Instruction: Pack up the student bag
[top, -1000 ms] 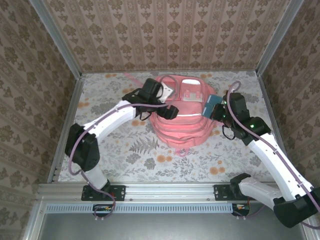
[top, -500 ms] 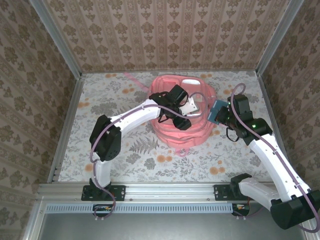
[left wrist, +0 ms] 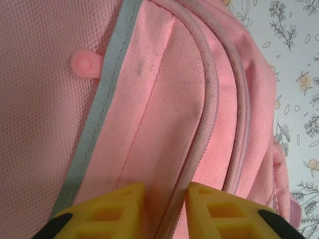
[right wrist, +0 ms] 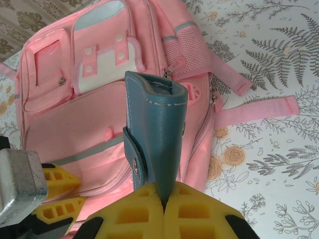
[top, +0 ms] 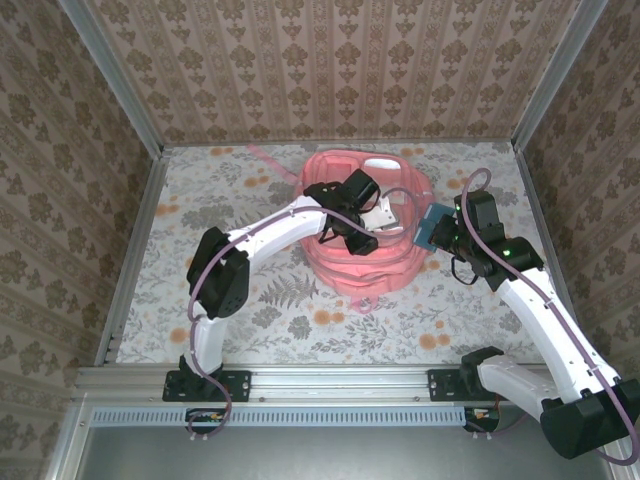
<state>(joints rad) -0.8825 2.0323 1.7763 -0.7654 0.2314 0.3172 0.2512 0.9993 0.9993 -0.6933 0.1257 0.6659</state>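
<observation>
Partly cropped, left tool (left wrist: 165, 189)—narrowly parted, grip unclear—meets student bag (left wrist: 149, 99); right tool (right wrist: 163, 191) clamps wallet (right wrist: 157, 129).

Soft, even light from above fills the overhead view, leaving only faint shadows beneath the arms (top: 270, 235) on the floral desk (top: 260, 300). The wide lens splays the frame rails (top: 120, 85) outward toward the corners. In the left wrist close-up, the student bag (left wrist: 164, 99) shows crisp weave, while the left pincer (left wrist: 165, 196) blurs at the bottom edge. In the right wrist view, the blue wallet (right wrist: 159, 134) carries a dull sheen, and the right pincer (right wrist: 164, 201) is soft.
</observation>
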